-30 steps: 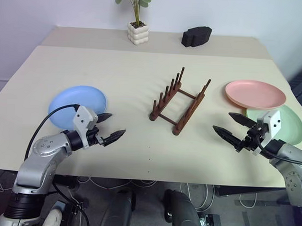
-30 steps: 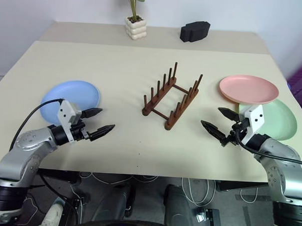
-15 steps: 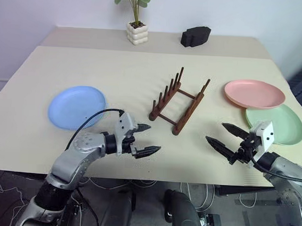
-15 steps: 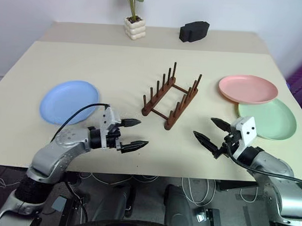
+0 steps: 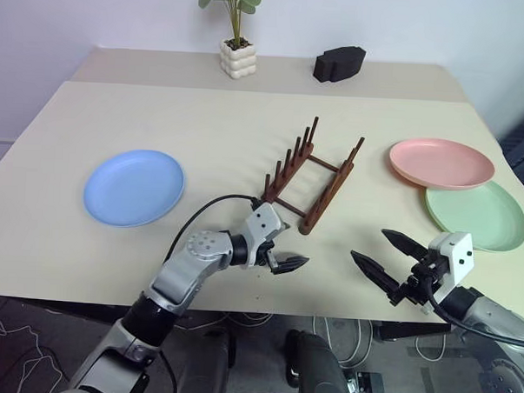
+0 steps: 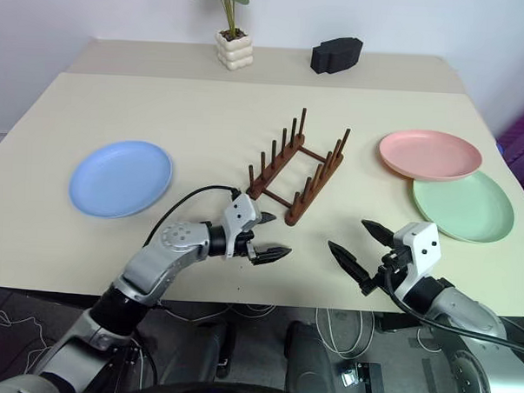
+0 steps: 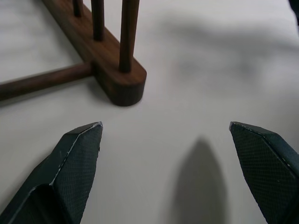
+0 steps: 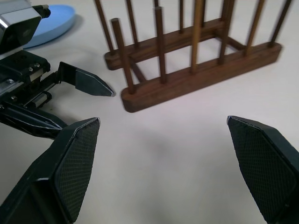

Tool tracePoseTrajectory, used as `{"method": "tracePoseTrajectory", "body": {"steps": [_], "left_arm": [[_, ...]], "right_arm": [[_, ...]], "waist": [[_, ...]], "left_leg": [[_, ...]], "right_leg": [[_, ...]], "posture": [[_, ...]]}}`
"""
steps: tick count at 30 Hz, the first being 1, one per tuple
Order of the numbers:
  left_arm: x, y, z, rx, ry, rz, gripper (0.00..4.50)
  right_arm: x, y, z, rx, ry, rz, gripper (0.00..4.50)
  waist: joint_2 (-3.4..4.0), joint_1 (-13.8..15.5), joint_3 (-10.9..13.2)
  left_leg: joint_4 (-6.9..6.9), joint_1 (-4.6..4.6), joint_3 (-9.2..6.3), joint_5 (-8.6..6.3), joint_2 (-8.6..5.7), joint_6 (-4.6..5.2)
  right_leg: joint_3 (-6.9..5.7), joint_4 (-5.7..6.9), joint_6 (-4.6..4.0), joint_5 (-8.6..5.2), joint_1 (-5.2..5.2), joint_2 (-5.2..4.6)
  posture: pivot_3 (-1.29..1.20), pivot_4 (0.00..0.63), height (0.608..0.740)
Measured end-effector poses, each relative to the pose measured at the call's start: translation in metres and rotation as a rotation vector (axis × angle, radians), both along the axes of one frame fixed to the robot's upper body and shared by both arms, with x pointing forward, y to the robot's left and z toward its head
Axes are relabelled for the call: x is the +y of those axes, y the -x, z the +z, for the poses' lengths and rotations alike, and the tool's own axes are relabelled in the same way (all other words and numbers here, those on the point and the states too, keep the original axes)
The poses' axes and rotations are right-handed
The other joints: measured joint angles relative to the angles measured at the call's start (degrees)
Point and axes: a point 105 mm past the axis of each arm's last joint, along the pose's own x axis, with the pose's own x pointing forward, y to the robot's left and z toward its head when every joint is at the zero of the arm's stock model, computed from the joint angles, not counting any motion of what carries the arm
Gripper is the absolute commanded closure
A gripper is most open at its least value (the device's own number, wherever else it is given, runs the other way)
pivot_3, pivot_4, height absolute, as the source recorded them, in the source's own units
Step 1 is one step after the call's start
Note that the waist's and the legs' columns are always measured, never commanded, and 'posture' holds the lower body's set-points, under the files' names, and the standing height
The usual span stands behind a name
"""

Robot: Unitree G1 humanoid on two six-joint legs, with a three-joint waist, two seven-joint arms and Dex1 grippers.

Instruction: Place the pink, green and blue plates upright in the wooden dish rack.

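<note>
Left gripper [image 5: 287,255] lower centre of frame, arm bent inward, fingers spread, empty, just beside near end of dark brown wooden dish rack [image 5: 313,175] at centre. Right gripper [image 5: 384,258] lower right, fingers spread, empty, pointing toward rack.

Left pincer [image 5: 284,252] and right pincer [image 5: 381,255] gape empty.

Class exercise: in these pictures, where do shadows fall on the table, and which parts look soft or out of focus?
Left wrist view: a soft dark shadow lies on the table between the tool's fingers, and the wooden dish rack blurs farther back. Right wrist view: the near fingers look soft.
</note>
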Motion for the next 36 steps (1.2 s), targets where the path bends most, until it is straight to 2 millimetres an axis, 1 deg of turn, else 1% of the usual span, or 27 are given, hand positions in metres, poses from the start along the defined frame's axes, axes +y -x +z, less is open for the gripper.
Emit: {"method": "tracePoseTrajectory", "body": {"steps": [2,6,11,13,14,15,19,20,25,30,36], "left_arm": [[-0.005,-0.004,-0.001,-0.017,0.005,0.028,0.0],[-0.007,-0.011,-0.002,-0.054,-0.005,0.063,0.0],[-0.012,-0.023,-0.003,-0.085,-0.014,0.127,0.0],[-0.014,-0.024,-0.003,-0.092,-0.012,0.139,0.54],[-0.014,-0.025,-0.004,-0.095,-0.013,0.146,0.89],[-0.012,-0.028,-0.003,-0.096,-0.012,0.157,1.35],[-0.005,-0.035,-0.002,-0.103,-0.014,0.196,3.41],[-0.004,-0.037,-0.002,-0.106,-0.017,0.205,3.74],[-0.004,-0.038,-0.002,-0.119,-0.022,0.206,3.77],[0.004,-0.041,-0.001,-0.139,-0.044,0.199,3.77],[0.026,-0.043,0.002,-0.161,-0.064,0.167,3.77]], "right_arm": [[0.0,-0.001,0.001,-0.004,-0.002,-0.009,0.05],[0.001,-0.003,0.001,-0.008,-0.008,-0.017,0.05],[0.007,-0.012,0.007,-0.026,-0.014,-0.015,0.05],[0.009,-0.014,0.009,-0.032,-0.015,-0.018,0.0],[0.01,-0.013,0.011,-0.034,-0.017,-0.015,0.0],[0.012,-0.013,0.012,-0.035,-0.02,-0.011,0.0],[0.012,-0.012,0.012,-0.028,-0.02,-0.015,0.0],[0.012,-0.012,0.012,-0.028,-0.02,-0.015,0.0],[0.013,-0.012,0.012,-0.032,-0.021,-0.01,0.0],[0.008,-0.012,0.007,-0.031,-0.026,-0.009,0.0],[0.004,-0.012,0.0,-0.033,-0.029,-0.007,0.0]], "waist": [[0.01,0.05,0.0],[0.01,0.04,-0.02],[0.03,0.05,-0.04],[0.03,0.06,-0.05],[0.03,0.06,-0.05],[0.03,0.06,-0.05],[0.04,0.05,-0.06],[0.04,0.05,-0.06],[0.04,0.05,-0.06],[0.04,-0.15,-0.06],[0.05,-0.14,-0.06]], "left_leg": [[0.0,0.0,0.0,0.0,0.0,0.0],[0.01,0.01,0.0,0.0,0.0,0.0],[0.02,0.02,0.0,0.0,-0.01,0.0],[0.02,0.02,-0.01,0.0,-0.01,0.0],[0.02,0.02,-0.02,0.0,-0.01,0.0],[0.02,0.02,-0.01,0.0,-0.01,0.0],[0.02,0.02,-0.02,0.0,-0.01,0.0],[0.02,0.02,-0.02,0.0,-0.01,0.0],[0.03,0.02,-0.02,0.0,-0.02,0.0],[0.02,0.04,-0.02,0.0,0.0,0.0],[0.02,0.04,-0.01,0.0,0.02,0.0]], "right_leg": [[0.0,0.0,0.0,0.0,0.0,0.0],[0.0,0.0,0.0,0.0,0.03,0.0],[0.0,0.0,0.01,0.01,0.04,0.0],[-0.01,0.0,0.01,0.0,0.05,0.0],[-0.01,0.0,0.01,0.0,0.05,0.0],[-0.01,0.0,0.01,0.0,0.05,0.0],[-0.02,0.0,0.01,0.0,0.05,0.0],[-0.02,0.0,0.01,0.01,0.05,0.0],[-0.02,0.0,0.01,0.01,0.07,0.0],[-0.03,0.01,0.01,0.01,0.07,0.02],[-0.02,0.01,0.0,0.01,0.06,0.03]], "posture": [[0.0,0.15,0.74],[0.0,0.15,0.74],[0.0,0.15,0.74],[0.0,0.15,0.74],[0.0,0.15,0.74],[0.0,0.15,0.74],[0.0,0.15,0.74],[0.0,0.15,0.74],[0.0,0.15,0.74],[0.0,0.15,0.74],[0.0,0.15,0.74]]}}
